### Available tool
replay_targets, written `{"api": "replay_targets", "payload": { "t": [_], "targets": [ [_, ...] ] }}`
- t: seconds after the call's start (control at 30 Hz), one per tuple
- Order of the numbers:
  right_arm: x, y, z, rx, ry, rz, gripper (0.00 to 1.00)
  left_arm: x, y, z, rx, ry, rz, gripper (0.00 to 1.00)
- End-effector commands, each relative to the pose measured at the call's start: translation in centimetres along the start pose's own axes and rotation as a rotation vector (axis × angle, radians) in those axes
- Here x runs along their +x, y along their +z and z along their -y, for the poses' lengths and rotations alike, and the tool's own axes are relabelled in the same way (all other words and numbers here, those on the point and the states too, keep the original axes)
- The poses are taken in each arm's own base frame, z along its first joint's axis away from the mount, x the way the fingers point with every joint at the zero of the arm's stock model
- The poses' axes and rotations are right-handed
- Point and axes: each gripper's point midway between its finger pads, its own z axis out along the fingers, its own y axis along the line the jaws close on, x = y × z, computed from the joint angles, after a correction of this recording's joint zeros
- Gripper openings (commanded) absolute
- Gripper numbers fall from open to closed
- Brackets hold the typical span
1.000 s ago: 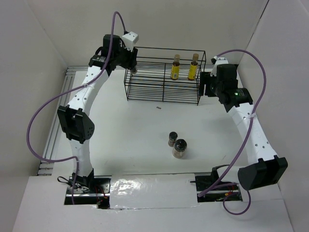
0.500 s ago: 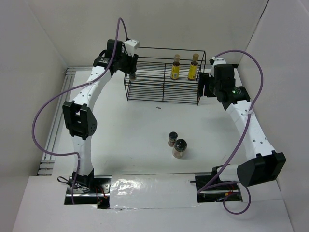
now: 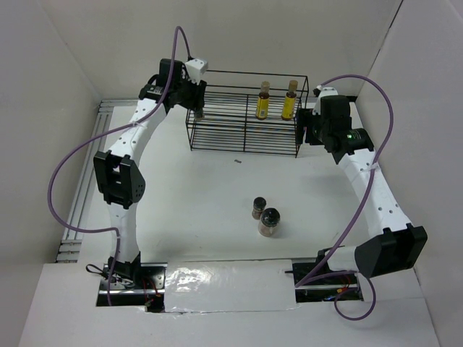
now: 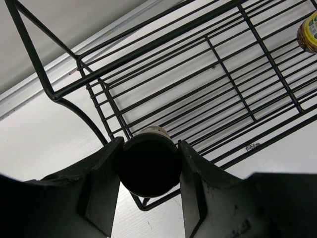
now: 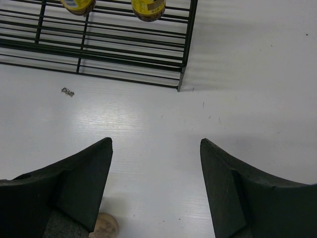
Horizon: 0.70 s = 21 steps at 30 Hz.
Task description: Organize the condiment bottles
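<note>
The left gripper (image 3: 197, 109) is seen in the upper left of the overhead frame, at the left end of the black wire rack (image 3: 246, 139). In the left wrist view, a dark-lidded jar (image 4: 148, 163) is gripped between its fingers (image 4: 101, 186), which are pressed against both sides of the black lid. The jar is found in the lower centre of that frame, over the corner wires of the rack. Whether its bottom rests on the wires cannot be told.

A slim yellow bottle (image 3: 263, 103) and a second slim yellow bottle (image 3: 290, 103), both with tan caps, are placed upright side by side in the right half of the rack, in the upper centre of the overhead frame.

The right gripper (image 5: 154, 144) is located just beside the right end of the rack, in the upper right of the overhead frame. In the right wrist view its jaws are spread wide, and the white table (image 5: 237, 74) and a round brownish thing are seen between them.

A short jar (image 3: 258, 208) and a fatter black-lidded jar (image 3: 269, 221) are standing close together on the table in the centre of the overhead frame, well apart from the rack. A small dark speck (image 3: 237, 160) is lying on the table just in front of the rack.
</note>
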Motion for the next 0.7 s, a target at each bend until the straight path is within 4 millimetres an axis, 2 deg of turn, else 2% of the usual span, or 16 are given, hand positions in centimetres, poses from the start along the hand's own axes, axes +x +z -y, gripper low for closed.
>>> {"api": "replay_targets", "payload": {
  "t": [0.0, 0.07, 0.2, 0.37, 0.5, 0.67],
  "targets": [
    [-1.5, -0.6, 0.4, 0.014, 0.002, 0.040, 0.78, 0.7, 0.7, 0.2, 0.021, -0.036, -0.022, 0.48],
    [-1.4, -0.5, 0.4, 0.015, 0.005, 0.037, 0.79, 0.9, 0.8, 0.1, 0.019, -0.041, -0.026, 0.52],
    [-1.2, -0.4, 0.4, 0.015, 0.005, 0.028, 0.80, 1.0, 1.0, 0.2, 0.025, -0.049, -0.027, 0.67],
    [-1.0, -0.4, 0.4, 0.015, 0.003, 0.022, 0.81, 0.6, 1.0, 0.0, 0.010, -0.048, -0.014, 0.76],
    [-0.9, -0.5, 0.3, 0.010, 0.004, 0.019, 0.82, -0.2, 0.6, -0.3, -0.005, -0.050, 0.007, 0.87],
    [-0.7, -0.4, 0.3, 0.006, 0.006, 0.014, 0.82, -2.3, -0.6, -0.6, -0.020, -0.029, 0.061, 0.97]
  ]
}}
